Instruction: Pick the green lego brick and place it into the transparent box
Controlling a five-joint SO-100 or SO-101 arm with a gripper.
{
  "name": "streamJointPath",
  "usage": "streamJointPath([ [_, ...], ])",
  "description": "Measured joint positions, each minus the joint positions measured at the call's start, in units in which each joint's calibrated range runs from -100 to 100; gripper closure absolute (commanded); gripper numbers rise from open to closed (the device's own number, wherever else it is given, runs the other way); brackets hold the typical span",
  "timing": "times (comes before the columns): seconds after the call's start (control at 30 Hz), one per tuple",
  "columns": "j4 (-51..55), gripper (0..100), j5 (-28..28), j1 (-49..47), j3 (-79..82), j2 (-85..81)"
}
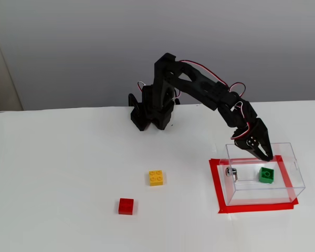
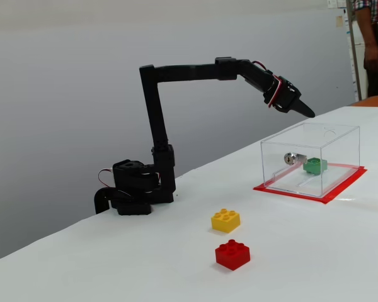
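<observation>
green lego brick (image 1: 266,175) already sits on the floor of the transparent box (image 1: 294,163), near the metal knob (image 1: 230,171), so the step in hand looks like a clean retreat: lift straight up, clear of the thin walls. the gripper (image 2: 309,114) hangs above the box, its jaws together or nearly so, holding nothing. yellow brick (image 1: 157,178) and red brick (image 1: 126,206) lie well apart from it on the table (image 1: 52,168).

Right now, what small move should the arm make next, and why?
Probably lift and pull back toward its base. The green lego brick already lies inside the transparent box, and the tool hangs above the box, empty and shut, so nothing seems left to place.
</observation>
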Motion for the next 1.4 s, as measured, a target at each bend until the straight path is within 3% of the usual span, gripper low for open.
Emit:
streamJointPath([
  [0.47, 16.20, 99, 0.15, 12.61, 0.00, -15.48],
  [0.83, 23.48, 99, 4.89, 26.60, 0.71, -29.09],
  [1.4, 23.48, 99, 4.59, 48.72, 29.48, -45.07],
])
